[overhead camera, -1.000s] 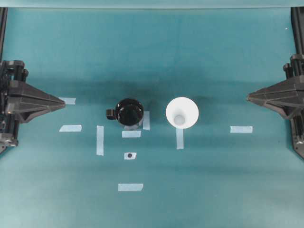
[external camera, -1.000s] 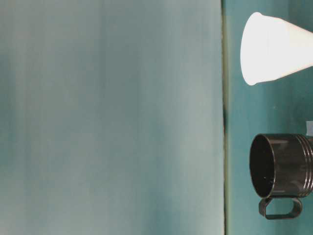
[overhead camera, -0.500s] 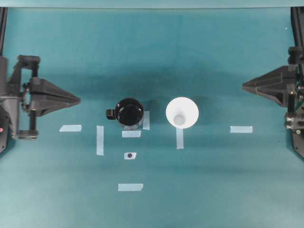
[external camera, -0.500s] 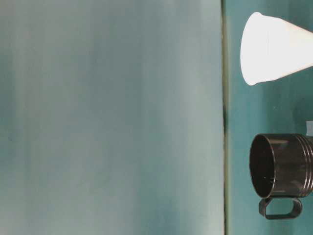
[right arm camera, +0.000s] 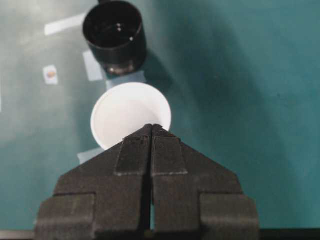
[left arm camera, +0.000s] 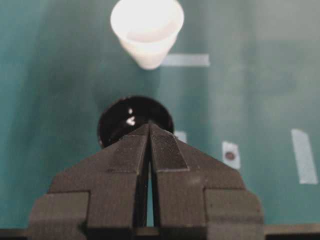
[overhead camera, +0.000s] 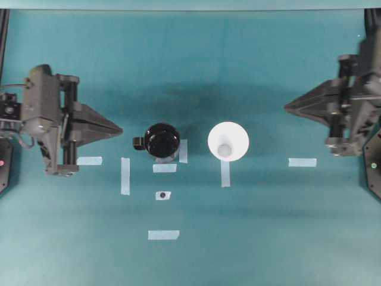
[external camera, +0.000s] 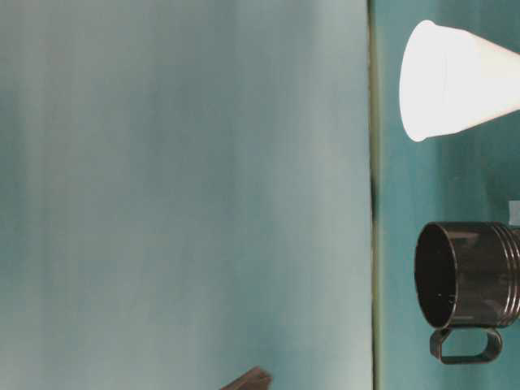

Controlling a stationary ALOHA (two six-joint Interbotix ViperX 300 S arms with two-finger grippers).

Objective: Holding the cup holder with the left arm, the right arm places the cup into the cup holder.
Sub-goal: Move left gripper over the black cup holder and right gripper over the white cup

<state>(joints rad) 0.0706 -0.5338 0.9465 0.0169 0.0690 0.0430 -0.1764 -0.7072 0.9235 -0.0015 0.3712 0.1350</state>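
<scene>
The glossy black cup holder (overhead camera: 162,140) stands upright on the teal mat, its short handle pointing left; it also shows in the table-level view (external camera: 469,275) and both wrist views (left arm camera: 134,120) (right arm camera: 114,36). The white cup (overhead camera: 228,141) stands upright just to its right, apart from it (external camera: 455,80) (left arm camera: 147,27) (right arm camera: 129,114). My left gripper (overhead camera: 121,128) is shut and empty, its tip a short way left of the holder's handle (left arm camera: 150,125). My right gripper (overhead camera: 287,108) is shut and empty, well right of the cup (right arm camera: 152,126).
Several pale blue tape strips mark the mat around the holder and cup, such as one strip (overhead camera: 125,176) and another (overhead camera: 302,162). A small tape patch with a dark dot (overhead camera: 162,195) lies below the holder. A pale backdrop (external camera: 179,195) fills the table-level view.
Both arms have come inward from the side edges toward the middle; the left tip is now close to the holder's handle. Both grippers stayed shut. Cup and holder have not moved.
</scene>
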